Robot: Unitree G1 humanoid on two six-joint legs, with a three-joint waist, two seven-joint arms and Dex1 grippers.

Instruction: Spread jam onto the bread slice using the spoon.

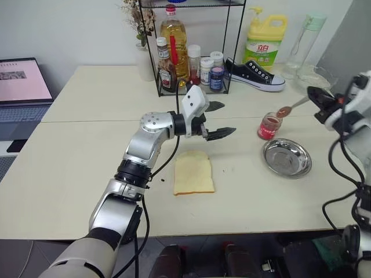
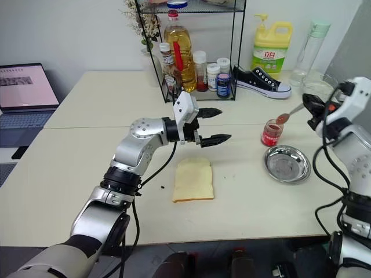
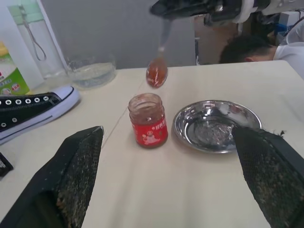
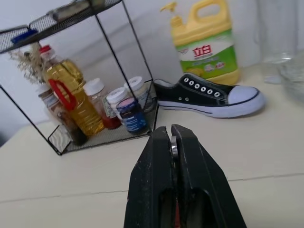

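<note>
A: Item one, right claw. State?

B: Pressed together, pinching the spoon by its handle end. Spoon bowl loaded red, held in the air just above the jam jar.

A: Spoon axis?

B: Handle runs from the claw toward the robot's left, sloping down to the bowl.

A: Item two, left claw.

B: Spread wide, holding nothing. Hovers above the bench, pointing to the robot's right, just beyond the far edge of the bread.

A: Bread, location?

B: Flat on the bench near its middle, rounded top away from the robot. No jam visible on it.

A: Deciding relation?

B: Bread lies well to the left of the right claw, and nearer the robot. Left claw is closer to it, but the right one carries the spoon. Likely next: carry the spoon across, past the steel dish.
</note>
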